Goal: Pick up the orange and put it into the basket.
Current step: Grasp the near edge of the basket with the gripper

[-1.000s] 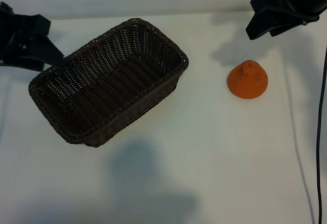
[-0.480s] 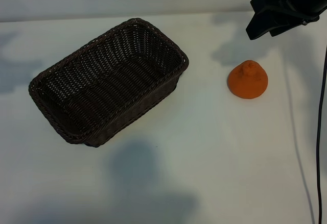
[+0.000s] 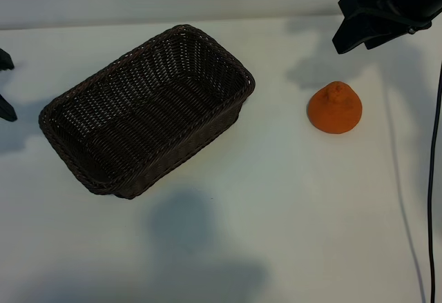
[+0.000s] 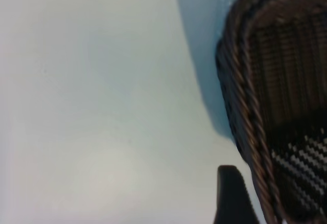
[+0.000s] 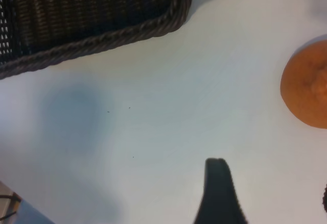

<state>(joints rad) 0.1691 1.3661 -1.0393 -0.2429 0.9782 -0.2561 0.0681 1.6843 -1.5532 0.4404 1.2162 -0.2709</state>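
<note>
Compared with a second ago, the left gripper (image 3: 5,89) has drawn back from the basket's (image 3: 148,106) near corner; only a sliver of it shows at the exterior view's left edge, where before its whole black body sat against the braided rim. The right gripper (image 3: 383,13), the basket and the orange (image 3: 335,108) have not shifted.

There is one basket, and one orange on one white table (image 3: 276,213), and two grippers above it.

The left gripper's jaws stand partly apart with nothing between them; its wrist view shows one dark fingertip (image 4: 232,196) just beside the basket's (image 4: 265,81) outer wall, over bare table. The right gripper hangs at the upper right, tilted downward, its jaws likewise partly apart and holding nothing. The orange sits stem-up on the table, below and a little ahead of those jaws, apart from them, and well clear of the basket. From the right wrist, the orange (image 5: 309,89) lies to one side of the fingertip (image 5: 218,191).
</note>
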